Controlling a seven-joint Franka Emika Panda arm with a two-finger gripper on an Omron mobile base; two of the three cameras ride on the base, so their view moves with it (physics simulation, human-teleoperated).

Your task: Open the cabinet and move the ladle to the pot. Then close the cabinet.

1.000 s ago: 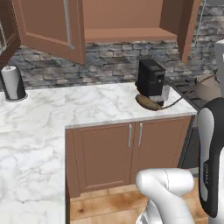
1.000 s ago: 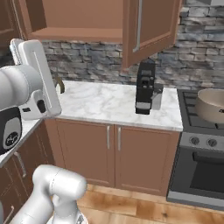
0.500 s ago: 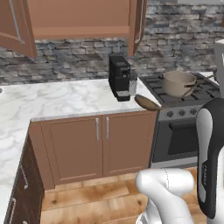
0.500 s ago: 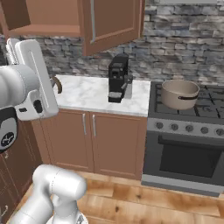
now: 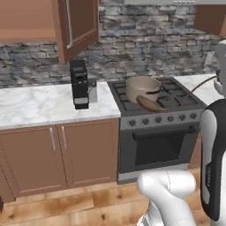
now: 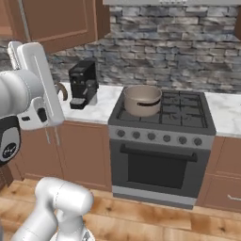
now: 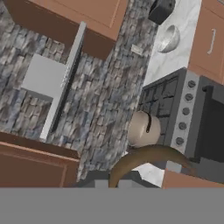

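A: Status?

B: Carry step. Pincer (image 7: 113, 181) is pressed together on the ladle (image 5: 149, 104), pinching its handle (the brown arc curving up right in front of the hand cam). Ladle hangs in the air near the arm, not over the pot (image 5: 142, 87) yet, I'd judge.

A: Why? From the left base cam it looks right in front of the pot.

B: From the right base cam it sits against the tabletop (image 6: 106, 101) by the coffee machine (image 6: 84, 84). So it's close to the robot, short of the stove (image 5: 176, 99).

A: Next move?

B: Reach fwd over the stove front, get the ladle bowl above the pot rim, lower, then let go. After that, back to the cabinet (image 5: 79, 22); its door stands swung out over the tabletop.

A: Room?

B: Plenty above the pot. The hood is well above it, and the coffee machine is well apart to the left. Watch the pot's near wall & side handle: come in from above, not level. Later, approach the open door's edge from outside its swing.
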